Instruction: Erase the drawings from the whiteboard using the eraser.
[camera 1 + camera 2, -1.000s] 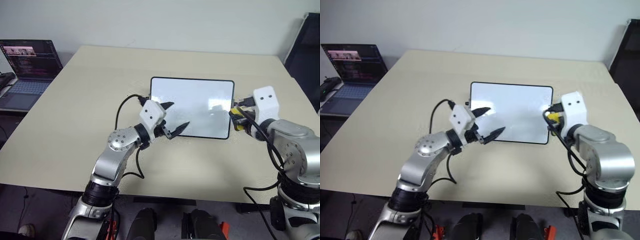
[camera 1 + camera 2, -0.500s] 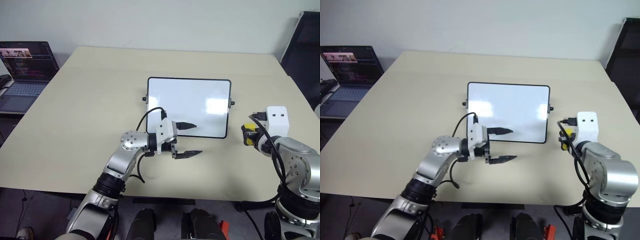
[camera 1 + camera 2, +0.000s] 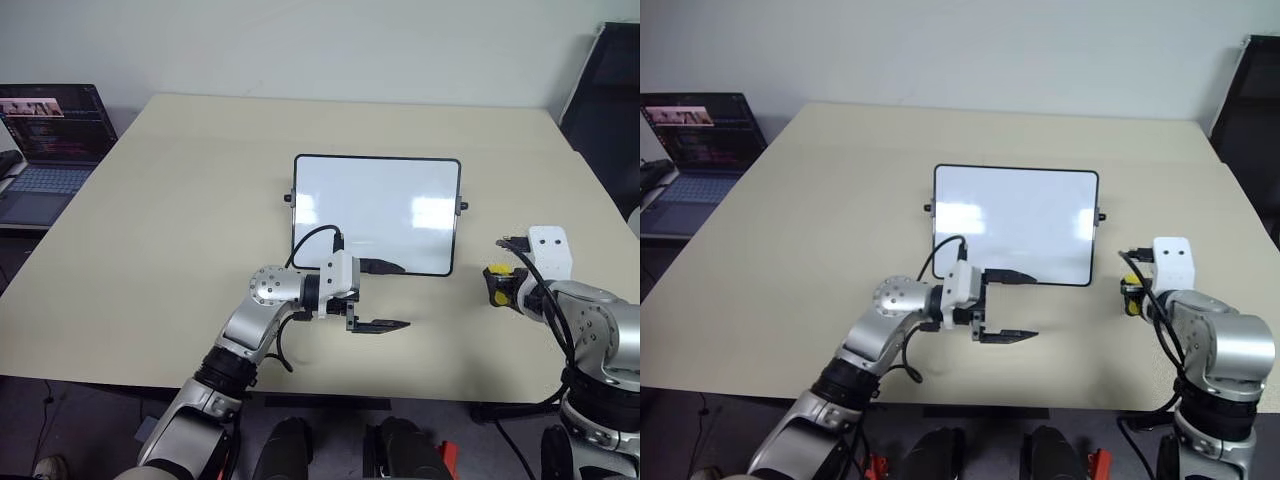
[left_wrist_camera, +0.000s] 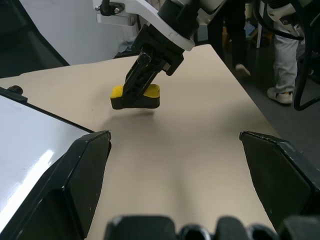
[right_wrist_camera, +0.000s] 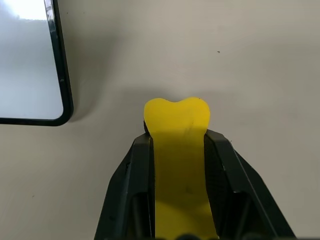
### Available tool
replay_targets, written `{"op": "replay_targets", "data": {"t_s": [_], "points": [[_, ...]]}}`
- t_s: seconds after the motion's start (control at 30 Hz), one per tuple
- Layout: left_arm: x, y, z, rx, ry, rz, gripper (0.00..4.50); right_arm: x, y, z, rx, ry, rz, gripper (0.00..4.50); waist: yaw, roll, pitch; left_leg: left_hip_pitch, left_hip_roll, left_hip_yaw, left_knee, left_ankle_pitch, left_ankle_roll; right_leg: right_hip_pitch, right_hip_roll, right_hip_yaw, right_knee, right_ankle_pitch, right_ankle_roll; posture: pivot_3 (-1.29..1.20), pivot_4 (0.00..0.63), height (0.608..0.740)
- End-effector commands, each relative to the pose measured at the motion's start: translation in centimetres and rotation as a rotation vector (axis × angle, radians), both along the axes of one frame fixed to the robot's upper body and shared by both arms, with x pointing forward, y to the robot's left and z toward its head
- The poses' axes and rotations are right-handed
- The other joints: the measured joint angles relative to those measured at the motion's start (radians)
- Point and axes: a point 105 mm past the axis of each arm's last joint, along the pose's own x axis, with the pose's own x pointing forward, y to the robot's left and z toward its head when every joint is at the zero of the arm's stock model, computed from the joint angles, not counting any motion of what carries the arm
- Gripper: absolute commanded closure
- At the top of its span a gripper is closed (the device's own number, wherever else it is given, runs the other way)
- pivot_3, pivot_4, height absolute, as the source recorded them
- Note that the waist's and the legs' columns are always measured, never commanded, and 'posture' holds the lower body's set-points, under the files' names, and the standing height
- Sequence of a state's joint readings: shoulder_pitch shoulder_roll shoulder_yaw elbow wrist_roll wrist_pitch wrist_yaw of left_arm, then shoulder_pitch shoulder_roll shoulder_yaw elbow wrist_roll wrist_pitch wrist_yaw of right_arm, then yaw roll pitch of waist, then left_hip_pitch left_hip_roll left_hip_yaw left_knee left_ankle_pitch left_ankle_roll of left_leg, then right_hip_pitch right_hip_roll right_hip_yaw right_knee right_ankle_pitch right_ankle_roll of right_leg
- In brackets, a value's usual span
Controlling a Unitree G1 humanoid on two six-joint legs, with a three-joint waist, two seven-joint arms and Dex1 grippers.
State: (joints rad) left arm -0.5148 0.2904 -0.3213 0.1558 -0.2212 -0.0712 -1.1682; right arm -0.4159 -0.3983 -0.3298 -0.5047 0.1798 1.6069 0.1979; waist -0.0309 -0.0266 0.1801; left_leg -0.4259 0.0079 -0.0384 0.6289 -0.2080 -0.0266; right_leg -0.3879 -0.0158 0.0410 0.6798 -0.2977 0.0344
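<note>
The left gripper [image 3: 384, 296] hangs wide open over the bare table [image 3: 150, 260] just in front of the whiteboard [image 3: 376, 212]. To its right, the right gripper [image 3: 497, 287] clamps the yellow eraser [image 5: 177, 150] just above the tabletop, beside the board's near right corner.

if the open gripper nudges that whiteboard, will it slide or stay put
The whiteboard lies flat on the smooth table, so it would probably slide rather than tip. Its thin frame suggests it is light. The glossy face looks slippery for the left gripper.
</note>
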Motion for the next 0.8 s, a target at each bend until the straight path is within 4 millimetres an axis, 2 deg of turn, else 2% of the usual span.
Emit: {"op": "replay_targets", "data": {"t_s": [0.03,0.23,0.5,0.8], "points": [[0.5,0.2,1.2,-0.018,-0.057,0.012,0.0,0.3,-0.3,0.7,-0.005,-0.009,0.0,3.51,0.0,0.0,0.0,0.0,0.0,0.0,0.0,0.0,0.0,0.0,0.0,0.0,0.0,0.0,0.0,0.0,0.15,0.74],[1.1,0.4,1.1,-0.019,-0.053,0.04,0.0,0.3,-0.3,0.2,-0.002,0.014,-0.002,3.51,0.0,0.0,0.0,0.0,0.0,0.0,0.0,0.0,0.0,0.0,0.0,0.0,0.0,0.0,0.0,0.0,0.15,0.74],[1.0,0.5,1.1,-0.005,-0.07,0.044,0.0,1.2,-0.2,0.4,0.0,0.005,0.006,3.51,0.0,0.0,0.0,0.0,0.0,0.0,0.0,0.0,0.0,0.0,0.0,0.0,0.0,0.0,0.0,0.0,0.15,0.74],[0.7,0.5,1.3,-0.01,-0.073,0.047,0.0,1.3,-0.3,0.0,0.0,0.015,0.017,3.51,0.0,0.0,0.0,0.0,0.0,0.0,0.0,0.0,0.0,0.0,0.0,0.0,0.001,0.0,0.0,0.0,0.15,0.74]]}}
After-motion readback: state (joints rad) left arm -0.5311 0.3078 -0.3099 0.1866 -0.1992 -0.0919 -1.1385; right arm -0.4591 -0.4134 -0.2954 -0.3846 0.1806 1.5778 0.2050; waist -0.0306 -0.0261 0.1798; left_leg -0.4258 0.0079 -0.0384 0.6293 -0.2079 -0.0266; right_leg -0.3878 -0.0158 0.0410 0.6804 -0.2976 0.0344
